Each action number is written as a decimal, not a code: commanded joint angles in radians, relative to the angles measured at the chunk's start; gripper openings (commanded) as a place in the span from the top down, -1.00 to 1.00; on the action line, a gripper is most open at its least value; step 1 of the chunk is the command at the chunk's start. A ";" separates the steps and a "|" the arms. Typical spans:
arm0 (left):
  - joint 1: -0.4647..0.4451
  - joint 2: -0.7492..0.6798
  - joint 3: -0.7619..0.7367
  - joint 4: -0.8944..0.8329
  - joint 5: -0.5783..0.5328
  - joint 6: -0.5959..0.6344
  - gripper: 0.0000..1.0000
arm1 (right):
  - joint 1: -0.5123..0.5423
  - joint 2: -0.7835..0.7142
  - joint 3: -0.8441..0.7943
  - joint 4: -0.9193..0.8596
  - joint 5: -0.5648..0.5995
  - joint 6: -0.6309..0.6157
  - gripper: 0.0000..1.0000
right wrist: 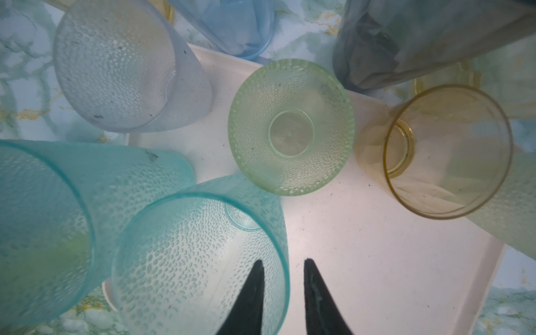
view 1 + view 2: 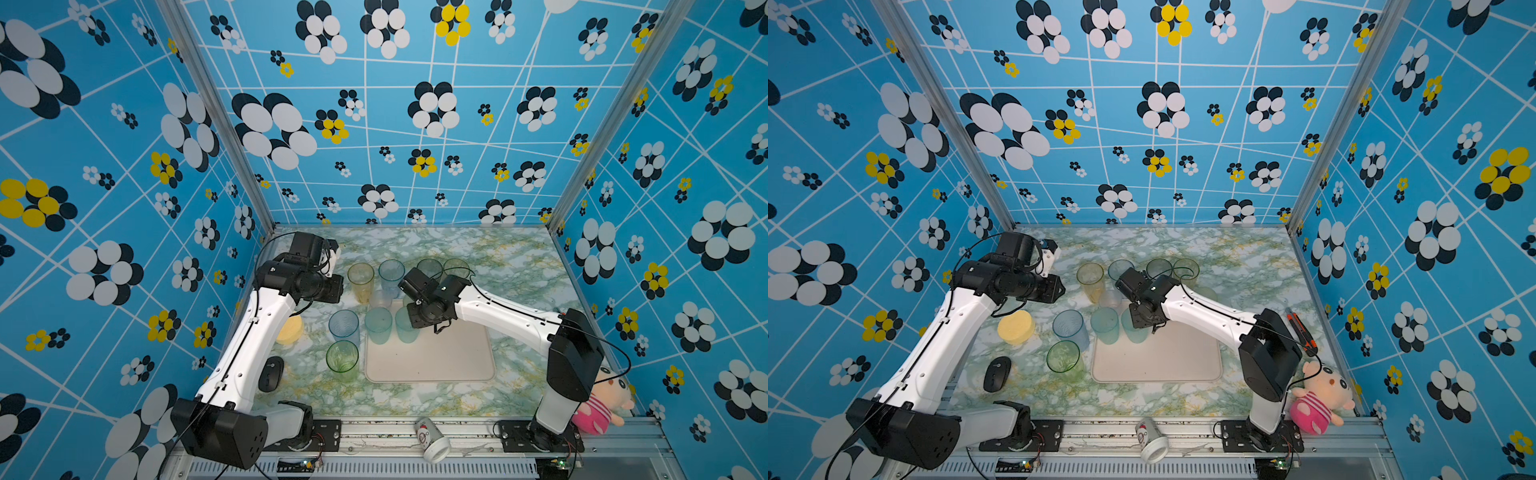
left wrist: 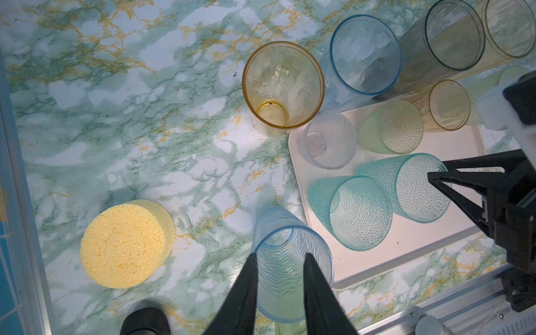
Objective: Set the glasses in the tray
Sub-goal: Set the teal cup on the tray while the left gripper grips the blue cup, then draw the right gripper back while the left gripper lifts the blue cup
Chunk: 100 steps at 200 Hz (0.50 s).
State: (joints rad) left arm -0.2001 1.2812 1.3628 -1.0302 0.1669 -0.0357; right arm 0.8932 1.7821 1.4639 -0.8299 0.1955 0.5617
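The cream tray (image 2: 449,357) holds two teal glasses (image 3: 359,211) (image 3: 417,185), a clear short one (image 3: 327,140), a pale green one (image 1: 290,127) and a small amber one (image 1: 446,150). My right gripper (image 1: 283,261) is open astride the rim of the nearer teal glass (image 1: 200,261), one finger inside and one outside. A ribbed blue glass (image 2: 344,326) and a green glass (image 2: 342,357) stand left of the tray. Tall amber (image 2: 360,282), blue (image 2: 390,274) and smoky grey (image 2: 429,268) glasses stand behind it. High above the ribbed blue glass, my left gripper (image 3: 280,255) is open and holds nothing.
A round yellow sponge (image 2: 291,328) and a black mouse (image 2: 271,374) lie left of the glasses. A white paper cup (image 2: 432,440) lies on the front rail. A plush toy (image 2: 602,399) sits at the front right, near an orange-black tool (image 2: 1300,328). Patterned walls close three sides.
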 commanded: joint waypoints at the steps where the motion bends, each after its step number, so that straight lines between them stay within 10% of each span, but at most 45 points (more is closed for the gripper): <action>1: 0.013 -0.014 -0.019 -0.052 -0.008 0.010 0.43 | -0.006 -0.082 0.022 -0.042 -0.001 -0.007 0.38; 100: 0.013 -0.080 -0.104 -0.161 0.024 -0.065 0.48 | -0.061 -0.396 -0.108 -0.100 0.066 -0.031 0.25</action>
State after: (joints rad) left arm -0.1955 1.2434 1.2964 -1.1221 0.1799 -0.0647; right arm 0.8516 1.4258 1.4193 -0.8677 0.2329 0.5503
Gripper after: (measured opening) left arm 0.262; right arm 0.376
